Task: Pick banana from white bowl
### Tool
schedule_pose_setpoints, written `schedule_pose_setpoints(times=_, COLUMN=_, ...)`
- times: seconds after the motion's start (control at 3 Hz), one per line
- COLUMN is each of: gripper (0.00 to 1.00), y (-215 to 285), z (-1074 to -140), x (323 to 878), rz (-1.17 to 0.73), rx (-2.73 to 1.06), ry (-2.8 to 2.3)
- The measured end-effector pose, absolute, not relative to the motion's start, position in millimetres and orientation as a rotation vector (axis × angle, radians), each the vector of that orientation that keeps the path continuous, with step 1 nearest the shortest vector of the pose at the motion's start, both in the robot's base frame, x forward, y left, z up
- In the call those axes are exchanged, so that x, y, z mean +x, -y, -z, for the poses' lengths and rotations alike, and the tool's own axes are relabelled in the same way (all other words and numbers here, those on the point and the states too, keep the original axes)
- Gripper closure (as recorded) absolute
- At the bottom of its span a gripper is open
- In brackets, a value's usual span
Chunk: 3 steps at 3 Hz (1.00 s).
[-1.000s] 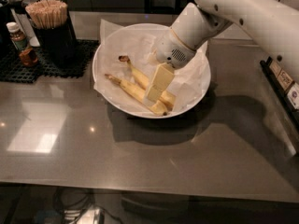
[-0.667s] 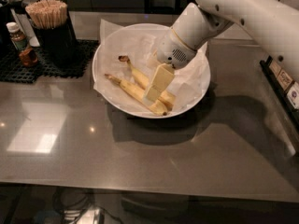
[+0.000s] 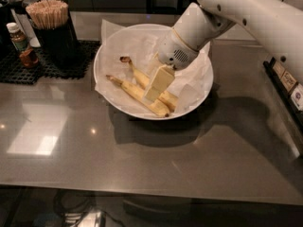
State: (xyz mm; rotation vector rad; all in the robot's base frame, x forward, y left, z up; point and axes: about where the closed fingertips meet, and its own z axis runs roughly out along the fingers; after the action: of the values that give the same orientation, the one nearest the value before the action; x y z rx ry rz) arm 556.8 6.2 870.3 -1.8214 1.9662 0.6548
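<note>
The banana [image 3: 136,73] lies in the white bowl [image 3: 119,109] on crumpled paper [image 3: 128,44]. Its dark, frayed stem end points up and to the left of the gripper [image 3: 155,90], and its body runs down to the right and passes behind the gripper's pale tip. A second banana [image 3: 135,92], with a thin pale stem, lies just beside it on the side nearer the camera, and its far end also reaches under the gripper.

The gripper is inside the bowl, low over the middle of both bananas and tilted down and to the left. It is open, but it cannot be told whether it touches or holds either fruit.

The white arm [image 3: 246,13] comes in from the upper right, and its rounded wrist sits above the bowl's far right part.

The bowl stands on a grey counter [image 3: 142,160]. Well to the left of the gripper are a black cup of wooden sticks [image 3: 52,13], a small bottle [image 3: 21,44] and a black mat [image 3: 28,70].
</note>
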Motion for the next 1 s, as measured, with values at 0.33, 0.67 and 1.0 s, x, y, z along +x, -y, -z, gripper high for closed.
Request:
schedule_pose_setpoints(times=0.33, gripper=0.22, y=-0.4, z=-874.3, x=577.9, rz=-0.634, rx=-1.800, ry=-1.976)
schedule_pose_setpoints(times=0.67, gripper=0.22, y=18.4, z=-873.2, x=614.2, rz=-0.616, rx=-1.801, ry=-2.020)
schedule_pose_setpoints(times=1.0, gripper=0.19, y=37.2, z=-875.3, x=646.0, rz=-0.629, rx=-1.787, ry=-2.049)
